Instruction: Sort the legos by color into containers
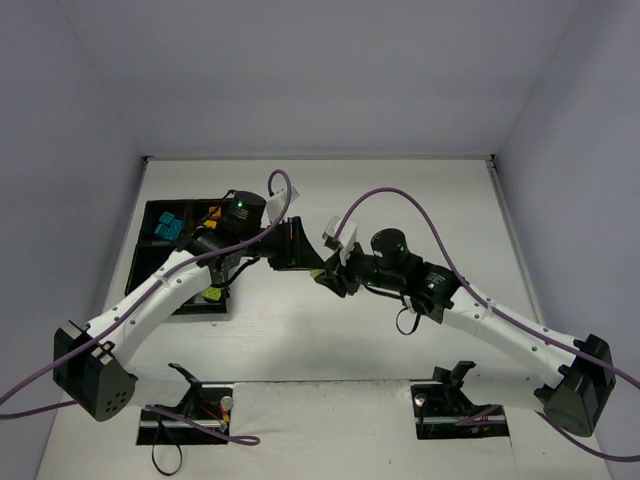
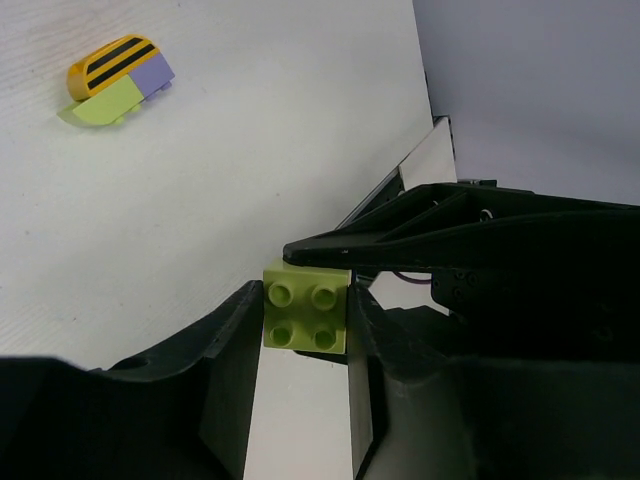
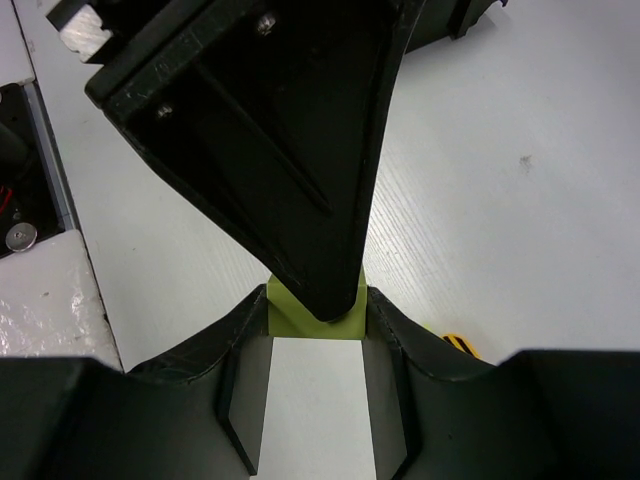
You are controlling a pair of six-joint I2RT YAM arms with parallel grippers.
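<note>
left pincer (image 2: 303, 305) pinching glossy square four-stud lime brick (image 2: 305, 320) | right pincer (image 3: 315, 308) pinching same brick

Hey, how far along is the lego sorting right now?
Partly done: teal bricks, an orange brick and a lime piece already sit in the tray. In hand: the left gripper and right gripper both pinch one lime brick over the table's middle. Left: that brick, plus a mixed stack of orange, purple and lime lying on the table. An arm hides part of the tray.
</note>
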